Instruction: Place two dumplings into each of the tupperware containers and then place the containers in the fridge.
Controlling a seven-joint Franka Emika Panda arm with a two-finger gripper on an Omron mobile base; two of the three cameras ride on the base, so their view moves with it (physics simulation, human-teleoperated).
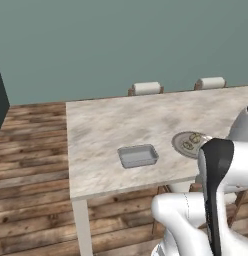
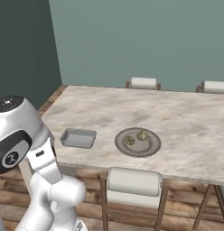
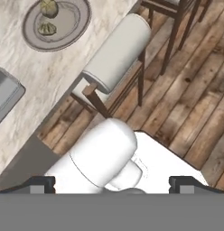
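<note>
sitting near table (image 1: 106,125) front edge, tupperware container (image 1: 138,156), plate (image 2: 138,142) with 2 dumplings (image 2: 136,138), fingers (image 3: 113,185) wide apart, holding nothing

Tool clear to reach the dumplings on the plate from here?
Probably yes. The dumplings lie bare on the plate near the table edge, nothing over them. The open tool hangs off the table above the floor, so it must swing over first.

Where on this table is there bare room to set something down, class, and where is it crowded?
Free: the far half of the table, between the plate and the chairs by the wall, and the strip between container and plate. Crowded: the near edge, where the container and the plate with dumplings sit.
</note>
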